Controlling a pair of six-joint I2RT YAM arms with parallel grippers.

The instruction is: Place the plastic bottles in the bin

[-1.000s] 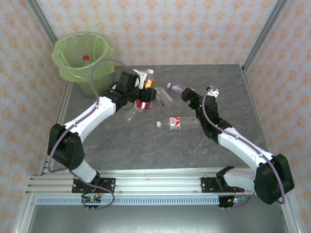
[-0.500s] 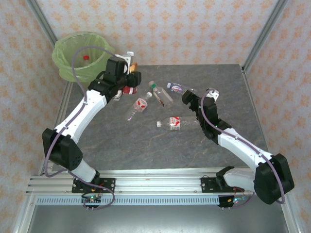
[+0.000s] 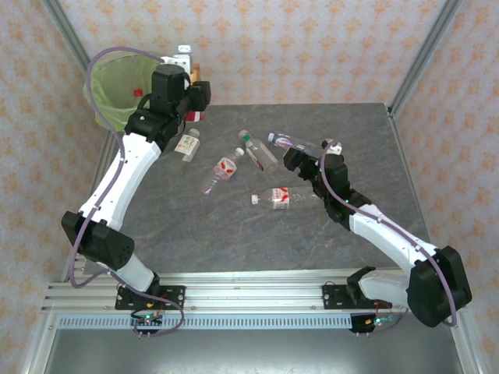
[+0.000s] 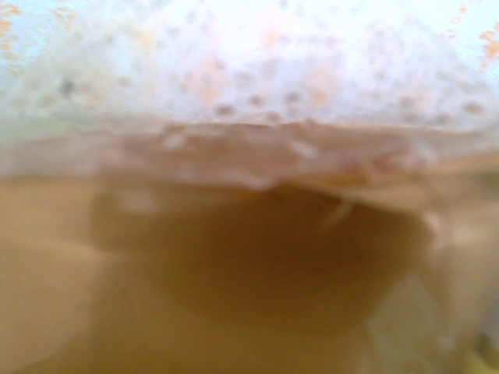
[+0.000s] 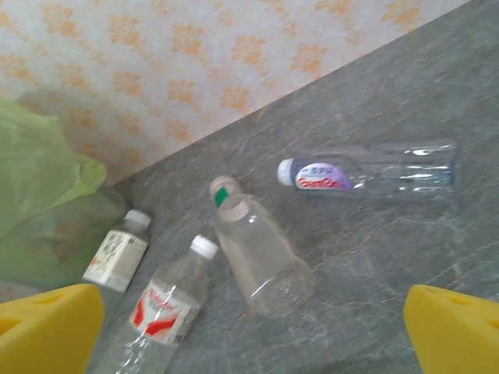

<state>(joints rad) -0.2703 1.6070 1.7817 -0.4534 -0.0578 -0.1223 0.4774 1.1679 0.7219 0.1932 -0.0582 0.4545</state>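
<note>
Left arm (image 3: 129, 167), right arm (image 3: 386, 232): white link shells with black joint housings. One grey-lilac cable (image 3: 97, 62) looped along each. Black base blocks (image 3: 148, 296) sat on a silver slotted rail (image 3: 257, 298). Right pincer (image 5: 251, 331): fingertips (image 5: 51, 327) were yellow.

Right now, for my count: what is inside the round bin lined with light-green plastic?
A red bottle cap shows inside the round green-lined bin; the white-and-black left arm covers its right side, hiding anything there.

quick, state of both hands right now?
Left hand: closed on a brown-orange bottle, up by the bin.
Right hand: open, holding nothing.
</note>
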